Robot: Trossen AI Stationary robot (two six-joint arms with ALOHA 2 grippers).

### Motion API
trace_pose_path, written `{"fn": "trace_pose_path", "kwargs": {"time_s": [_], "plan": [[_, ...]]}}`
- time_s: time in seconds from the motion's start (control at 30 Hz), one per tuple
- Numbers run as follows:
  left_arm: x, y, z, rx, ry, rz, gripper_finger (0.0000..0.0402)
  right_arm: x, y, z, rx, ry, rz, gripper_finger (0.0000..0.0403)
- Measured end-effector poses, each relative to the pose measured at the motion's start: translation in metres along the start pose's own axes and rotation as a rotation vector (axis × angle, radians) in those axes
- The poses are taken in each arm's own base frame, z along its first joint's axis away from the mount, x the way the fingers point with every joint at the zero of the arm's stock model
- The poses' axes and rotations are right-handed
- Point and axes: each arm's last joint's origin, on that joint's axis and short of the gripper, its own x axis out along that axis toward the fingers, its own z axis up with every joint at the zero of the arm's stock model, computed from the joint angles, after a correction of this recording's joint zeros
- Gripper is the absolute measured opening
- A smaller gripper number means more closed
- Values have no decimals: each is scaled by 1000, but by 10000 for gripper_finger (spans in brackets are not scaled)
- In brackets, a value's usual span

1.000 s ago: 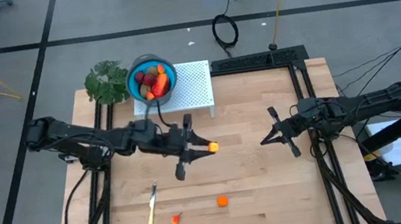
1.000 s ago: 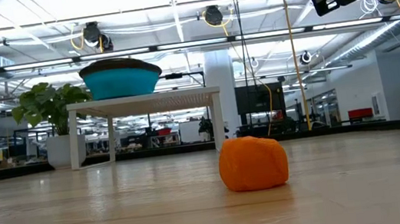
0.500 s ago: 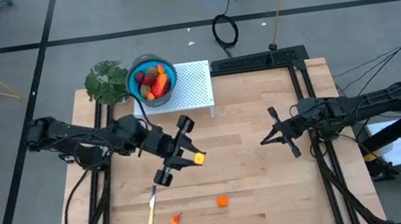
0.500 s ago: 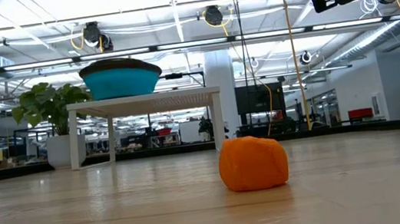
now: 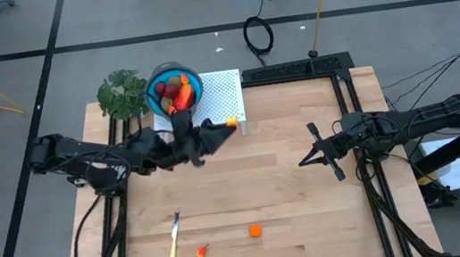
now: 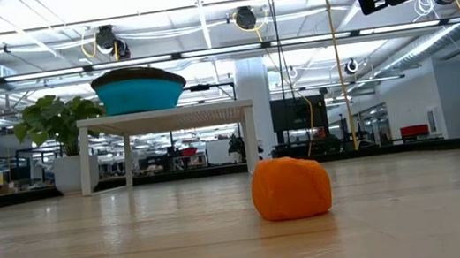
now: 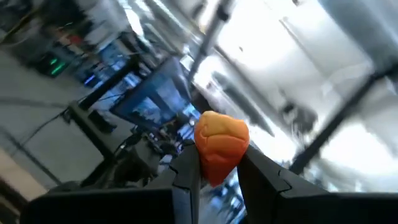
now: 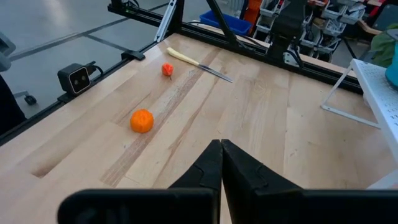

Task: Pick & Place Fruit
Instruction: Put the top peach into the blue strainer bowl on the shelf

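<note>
Fingers of the left gripper [image 5: 227, 123] squeeze a small orange fruit [image 7: 219, 142] over the white stand [image 5: 223, 93] near the table's back edge, likely to carry it to the blue bowl [image 5: 174, 89], while the right gripper [image 5: 303, 162] waits shut and empty.

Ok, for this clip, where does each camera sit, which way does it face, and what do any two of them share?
High view: overhead, facing straight down on the table; both arms show, left hand holding an orange fruit piece by the white stand.
Low view: at tabletop height, facing level across; one arm shows at the top.
Left wrist view: behind the left hand, angled up toward the ceiling; its fingers clamp that piece.
Right wrist view: behind the shut right hand, facing across the table.
Shared: the high, low and right wrist views all show the orange ball.
</note>
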Motion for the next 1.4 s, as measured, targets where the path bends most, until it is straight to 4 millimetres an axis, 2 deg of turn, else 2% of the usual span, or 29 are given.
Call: {"fn": "trace_pose_path", "kwargs": {"time_s": [0.33,0.57,0.77,0.93,1.13,1.4], "plan": [[4,18,18,-351,-116,66,79,0,0,0,0,1,0,0],[6,28,28,-406,-147,77,79,0,0,0,0,1,0,0],[7,42,28,-231,-52,144,79,0,0,0,0,1,0,0],[1,64,30,-107,67,341,79,0,0,0,0,1,0,0],[-17,84,51,58,138,569,79,0,0,0,0,1,0,0],[-37,99,81,258,152,765,79,0,0,0,1,5,-1,0]]}}
